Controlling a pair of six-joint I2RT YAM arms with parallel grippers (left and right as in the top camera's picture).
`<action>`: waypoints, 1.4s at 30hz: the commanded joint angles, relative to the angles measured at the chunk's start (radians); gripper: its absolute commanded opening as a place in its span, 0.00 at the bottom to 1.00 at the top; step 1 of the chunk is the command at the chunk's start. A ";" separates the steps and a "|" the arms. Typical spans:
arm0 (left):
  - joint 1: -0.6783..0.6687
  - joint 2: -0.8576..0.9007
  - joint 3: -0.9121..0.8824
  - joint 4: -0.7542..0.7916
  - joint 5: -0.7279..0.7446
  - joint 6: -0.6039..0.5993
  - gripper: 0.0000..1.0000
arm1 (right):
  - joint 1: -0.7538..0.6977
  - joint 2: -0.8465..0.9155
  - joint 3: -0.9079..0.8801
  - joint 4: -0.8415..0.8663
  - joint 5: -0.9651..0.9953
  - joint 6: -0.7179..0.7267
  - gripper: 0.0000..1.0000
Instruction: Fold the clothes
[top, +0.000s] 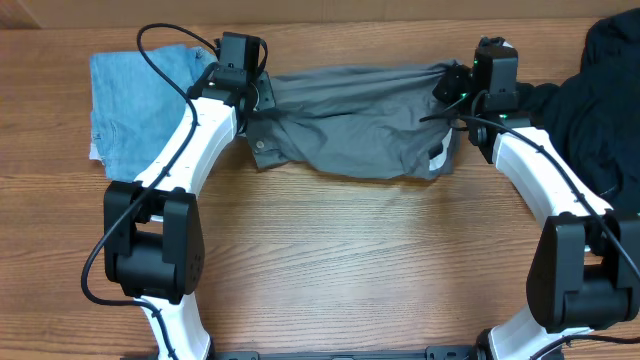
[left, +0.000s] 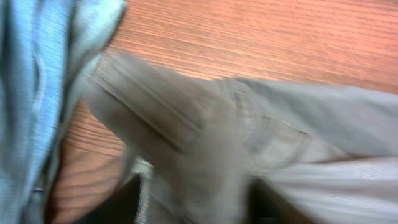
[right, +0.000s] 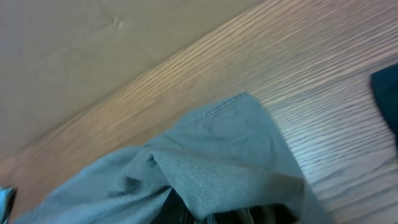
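Item: grey shorts (top: 350, 125), held stretched at the table (top: 350, 250) twelve o'clock. The three o'clock end is clamped by the right gripper (top: 452, 86). The left gripper (top: 262, 95) grip (view blurred) cannot be told.

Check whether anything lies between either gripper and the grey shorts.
Nothing visible does. The left gripper and right gripper are each at one end of the grey shorts, with cloth right at their fingers. The denim garment and black garment lie to the outer sides, not between.

text: none legible | labels/brands/numbers/signs: none readable | views: all three
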 joint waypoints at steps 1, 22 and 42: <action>0.013 0.009 0.074 -0.031 -0.052 0.047 1.00 | -0.034 0.000 0.049 0.028 0.050 -0.003 0.06; -0.055 -0.043 0.223 -0.245 0.058 0.210 0.41 | -0.042 0.000 0.099 -0.025 0.035 0.000 0.04; -0.058 0.288 0.109 0.000 0.226 0.156 0.04 | -0.046 -0.055 0.172 -0.193 0.034 -0.060 1.00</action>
